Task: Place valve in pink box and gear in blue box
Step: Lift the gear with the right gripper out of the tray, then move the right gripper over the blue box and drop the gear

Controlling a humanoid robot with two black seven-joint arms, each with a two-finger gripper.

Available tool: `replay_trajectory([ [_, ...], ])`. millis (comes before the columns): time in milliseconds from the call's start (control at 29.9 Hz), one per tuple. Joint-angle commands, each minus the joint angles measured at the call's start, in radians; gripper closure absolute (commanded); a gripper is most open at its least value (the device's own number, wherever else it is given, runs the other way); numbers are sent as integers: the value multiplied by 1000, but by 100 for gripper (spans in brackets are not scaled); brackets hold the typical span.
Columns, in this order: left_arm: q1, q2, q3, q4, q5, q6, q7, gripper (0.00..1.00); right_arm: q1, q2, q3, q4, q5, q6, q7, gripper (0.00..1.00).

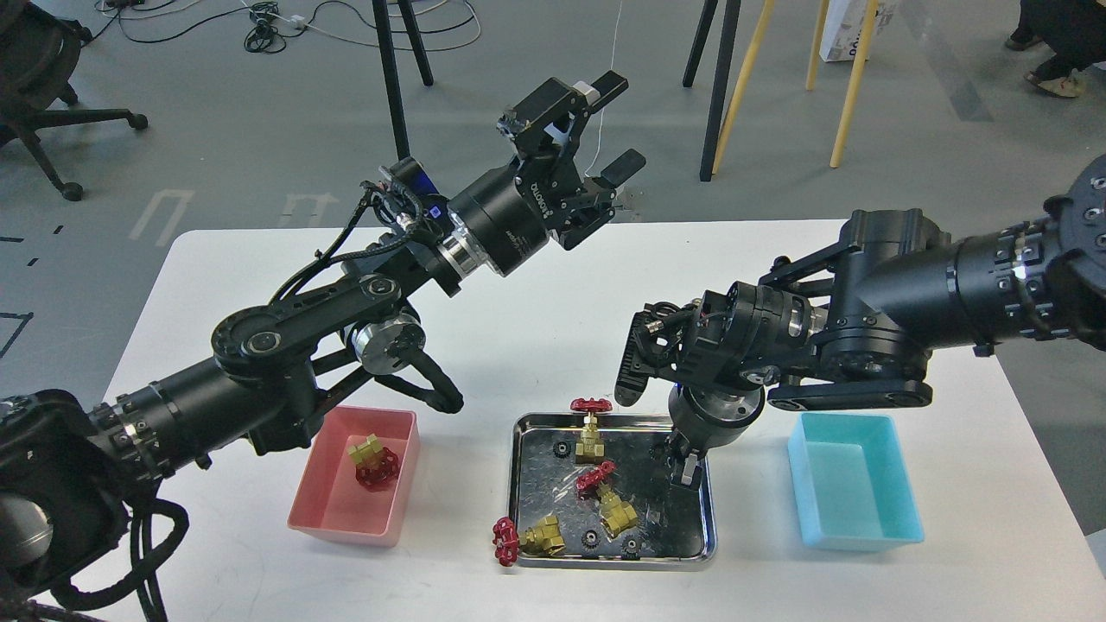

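The pink box (pixel 344 523) at the front left holds one valve (pixel 372 460). Three more valves lie at the steel tray (pixel 515 484): one at its back (pixel 591 429), one in the middle (pixel 607 501), one at the front left (pixel 534 536) with its red handwheel over the rim. Small black gears (pixel 590 537) lie on the tray floor. The blue box (pixel 864 534) at the right looks empty. My left gripper (pixel 615 125) is open and empty, high over the table's far edge. My right gripper (pixel 686 472) points down over the tray's right side; its fingers are dark and close together, and I cannot make out a gear between them.
The white table (pixel 536 328) runs on in front of the boxes and tray, out of the picture. My left forearm (pixel 259 345) hangs over the pink box's back side. Tripod legs (pixel 393 69), wooden poles (pixel 851 78) and an office chair (pixel 43 78) stand on the floor beyond the table.
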Motion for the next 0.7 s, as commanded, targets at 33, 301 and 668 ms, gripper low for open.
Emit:
replay_trajectory([
  [33,0,1,0,0,0,-1,0,10,21,-8,0,6,0,0,0,83],
  [301,0,-2,-1,0,0,0,0,10,100,-192,-15,101,-15,0,-1,83],
  [668,0,-3,-1,0,0,0,0,10,157,-638,-122,295,-153,0,-3,83],
])
